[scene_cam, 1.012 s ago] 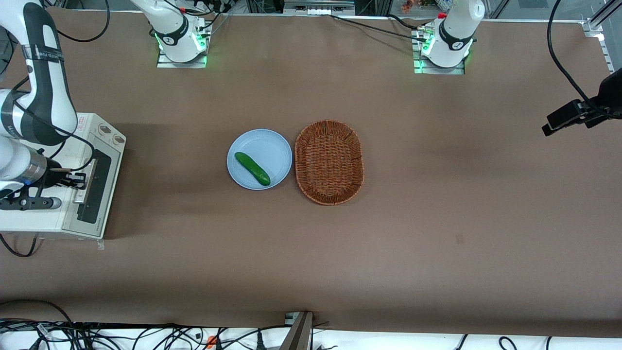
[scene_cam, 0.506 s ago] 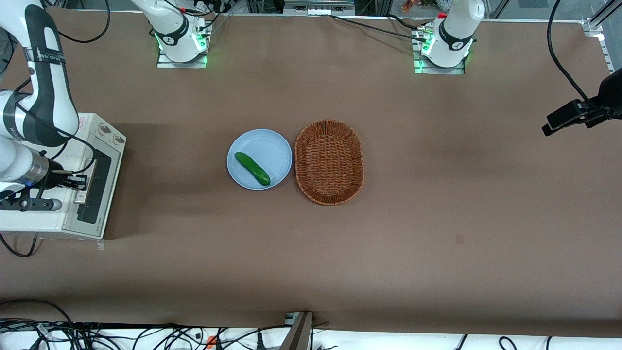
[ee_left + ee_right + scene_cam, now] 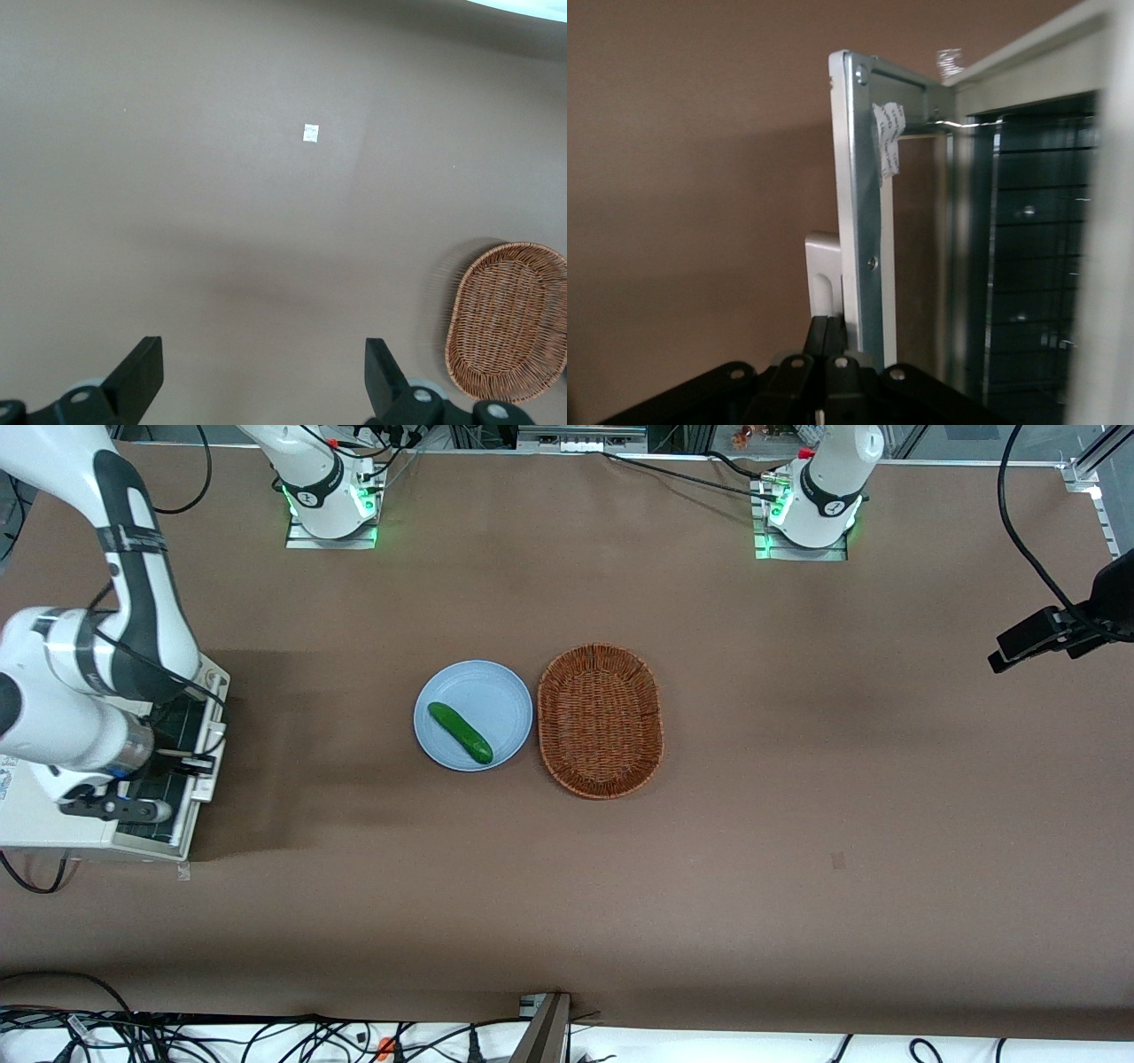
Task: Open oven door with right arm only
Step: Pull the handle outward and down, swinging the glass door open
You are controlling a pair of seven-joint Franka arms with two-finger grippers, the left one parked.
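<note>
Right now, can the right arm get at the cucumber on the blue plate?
Probably not at once: the gripper is shut on the oven door, half open. The table between it and the cucumber on the plate is bare, so releasing first leaves the way free.

The oven point(image 3: 35, 819) sits at the table's point(image 3: 797, 850) edge at the working arm's end, about midway between the edge nearest the front camera and the edge by the arm bases. Its oven door point(image 3: 190, 757) hangs partly open on the side facing the table's middle, its top edge swung away from the oven's body. The right arm point(image 3: 97, 638) reaches over the oven, its gripper point(image 3: 197, 760) at the door's top edge. Near the table's centre a plate point(image 3: 496, 691) holds a cucumber point(image 3: 460, 732); a basket point(image 3: 601, 720) lies just beside the plate, toward the parked arm's end.
</note>
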